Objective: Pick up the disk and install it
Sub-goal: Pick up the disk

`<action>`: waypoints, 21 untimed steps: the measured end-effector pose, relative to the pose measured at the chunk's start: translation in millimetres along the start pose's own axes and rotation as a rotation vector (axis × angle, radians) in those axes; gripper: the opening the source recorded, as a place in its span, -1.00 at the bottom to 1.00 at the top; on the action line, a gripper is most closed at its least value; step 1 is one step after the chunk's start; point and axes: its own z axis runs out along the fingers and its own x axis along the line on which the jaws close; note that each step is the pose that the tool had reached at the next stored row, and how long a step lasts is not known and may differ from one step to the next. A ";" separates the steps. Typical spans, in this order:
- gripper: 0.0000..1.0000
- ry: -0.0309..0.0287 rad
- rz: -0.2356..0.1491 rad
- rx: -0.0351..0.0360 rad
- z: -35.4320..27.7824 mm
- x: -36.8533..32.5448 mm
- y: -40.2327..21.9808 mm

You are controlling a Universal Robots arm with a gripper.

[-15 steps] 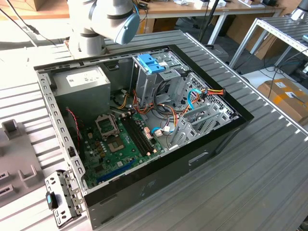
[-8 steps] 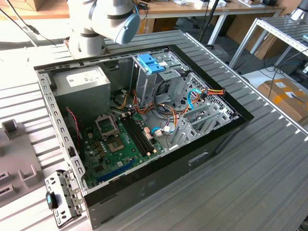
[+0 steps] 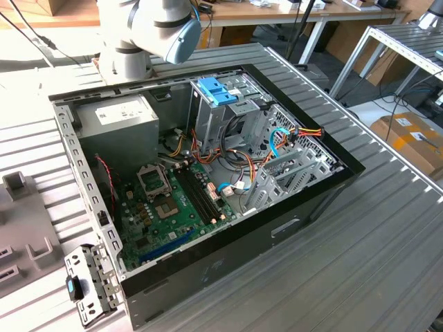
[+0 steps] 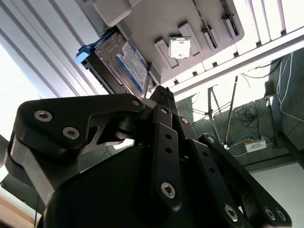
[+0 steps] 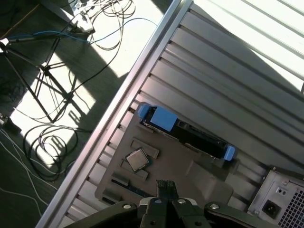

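Observation:
The disk (image 4: 129, 66), silver with a blue and white label, stands on its edge in a blue plastic carrier (image 5: 164, 118) on a grey holder tray (image 5: 190, 175). In the first wrist view the disk (image 5: 199, 138) appears edge-on as a dark strip between the carrier's blue ends. My gripper (image 5: 166, 188) hovers over the tray, a short way from the disk and not touching it. Its black fingers meet at the tips in both wrist views, so the gripper (image 4: 161, 91) is shut with nothing in it.
A small square chip (image 5: 137, 160) lies in a recess of the tray beside the disk. The open computer case (image 3: 325, 187) sits on the ribbed metal table, with a grey power supply (image 3: 118, 121), a motherboard (image 3: 173, 207) and a blue bracket (image 3: 218, 91) on the drive cage. Cables and a tripod (image 5: 42, 85) are on the floor past the table edge.

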 end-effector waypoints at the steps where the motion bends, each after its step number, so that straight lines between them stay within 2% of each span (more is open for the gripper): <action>1: -0.79 0.0003 -0.007 -0.0001 0.0 0.0 0.0; 21: -0.79 0.0033 -0.076 -0.0019 0.0 0.0 0.0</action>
